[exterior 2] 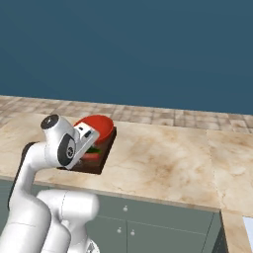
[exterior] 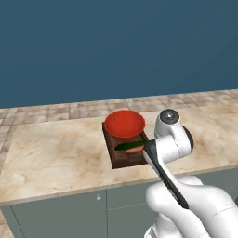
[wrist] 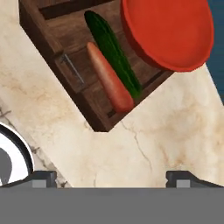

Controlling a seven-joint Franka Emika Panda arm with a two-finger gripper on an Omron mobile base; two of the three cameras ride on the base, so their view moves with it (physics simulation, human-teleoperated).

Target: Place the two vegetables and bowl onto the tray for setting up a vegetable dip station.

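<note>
On the tray (wrist: 65, 57), carrot (wrist: 109, 78), cucumber (wrist: 113, 52) and bowl (wrist: 168, 33) rest; jaws spread, empty; bowl apparently overhangs the rim, so it may tip.

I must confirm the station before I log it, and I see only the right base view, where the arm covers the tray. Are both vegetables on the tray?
Observer: Yes. In the hand view the carrot and the cucumber lie side by side on the tray.
Operator: And the bowl?
Observer: The left base view shows the bowl sitting on the tray's far end.
Operator: Is the gripper holding anything?
Observer: No. The gripper is open, above bare counter beside the tray.
</note>
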